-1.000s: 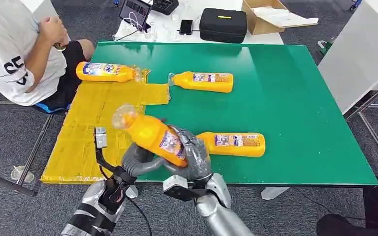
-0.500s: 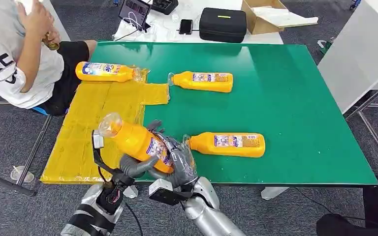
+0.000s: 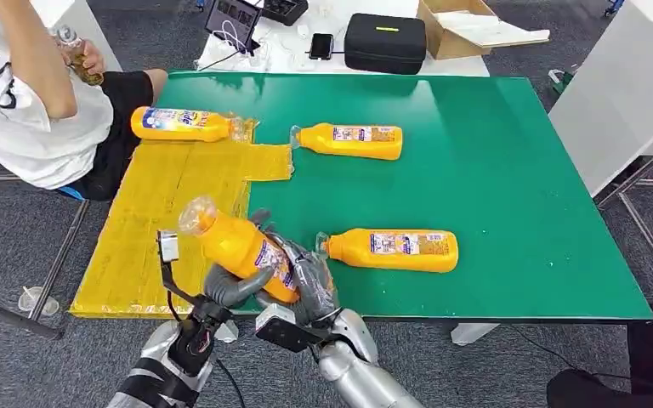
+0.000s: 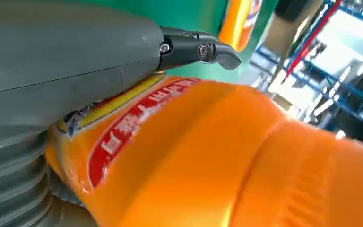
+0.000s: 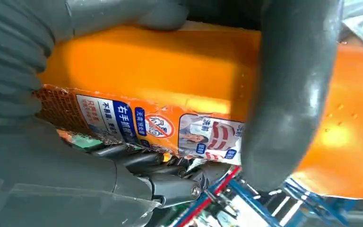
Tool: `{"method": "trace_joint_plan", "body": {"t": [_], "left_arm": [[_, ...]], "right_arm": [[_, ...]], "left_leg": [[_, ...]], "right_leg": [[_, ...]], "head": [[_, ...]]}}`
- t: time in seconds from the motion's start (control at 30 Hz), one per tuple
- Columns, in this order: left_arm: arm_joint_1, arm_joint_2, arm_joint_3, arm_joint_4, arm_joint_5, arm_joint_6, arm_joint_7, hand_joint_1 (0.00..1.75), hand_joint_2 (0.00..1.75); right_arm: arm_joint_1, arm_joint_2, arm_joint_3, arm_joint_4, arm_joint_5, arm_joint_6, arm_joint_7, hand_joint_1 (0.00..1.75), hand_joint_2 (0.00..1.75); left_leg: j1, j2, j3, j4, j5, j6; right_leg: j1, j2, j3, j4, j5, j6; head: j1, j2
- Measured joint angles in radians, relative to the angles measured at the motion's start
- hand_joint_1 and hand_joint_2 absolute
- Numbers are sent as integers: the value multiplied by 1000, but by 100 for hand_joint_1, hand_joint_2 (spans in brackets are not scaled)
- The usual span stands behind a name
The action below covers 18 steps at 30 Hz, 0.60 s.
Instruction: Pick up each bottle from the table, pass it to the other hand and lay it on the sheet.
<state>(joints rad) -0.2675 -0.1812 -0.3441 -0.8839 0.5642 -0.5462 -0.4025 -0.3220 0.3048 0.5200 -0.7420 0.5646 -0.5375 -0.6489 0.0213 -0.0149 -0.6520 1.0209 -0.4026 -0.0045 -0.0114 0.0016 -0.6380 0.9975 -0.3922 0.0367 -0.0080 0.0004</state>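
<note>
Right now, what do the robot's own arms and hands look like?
Both arms are silver with dark bands at the joints. The left hand and right hand are grey, with ribbed covers, thick grey thumbs and darker fingers. A black cable runs along the left arm, and a black bracket with a small pale module stands at its wrist.

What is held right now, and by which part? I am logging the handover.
An orange bottle is held by both hands around its labelled lower body: the left hand from below, the right hand at its base end. Its cap end sticks out free.
</note>
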Motion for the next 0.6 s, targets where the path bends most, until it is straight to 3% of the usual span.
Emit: {"method": "trace_joint_plan", "body": {"t": [0.53,0.57,0.6], "left_arm": [[1,-23,7,-7,-133,89,-52,2,175],[1,-26,10,-9,-134,83,-50,37,175],[1,-27,11,-9,-130,66,-48,122,175]], "right_arm": [[-11,5,-2,23,-2,1,22,175,175],[-12,5,-2,23,-2,2,23,175,175],[-12,5,-2,24,-3,3,23,175,175]], "left_leg": [[0,0,0,0,0,0],[0,0,0,0,0,0],[0,0,0,0,0,0]], "right_leg": [[0,0,0,0,0,0],[0,0,0,0,0,0],[0,0,0,0,0,0]], "head": [[0,0],[0,0],[0,0]]}}
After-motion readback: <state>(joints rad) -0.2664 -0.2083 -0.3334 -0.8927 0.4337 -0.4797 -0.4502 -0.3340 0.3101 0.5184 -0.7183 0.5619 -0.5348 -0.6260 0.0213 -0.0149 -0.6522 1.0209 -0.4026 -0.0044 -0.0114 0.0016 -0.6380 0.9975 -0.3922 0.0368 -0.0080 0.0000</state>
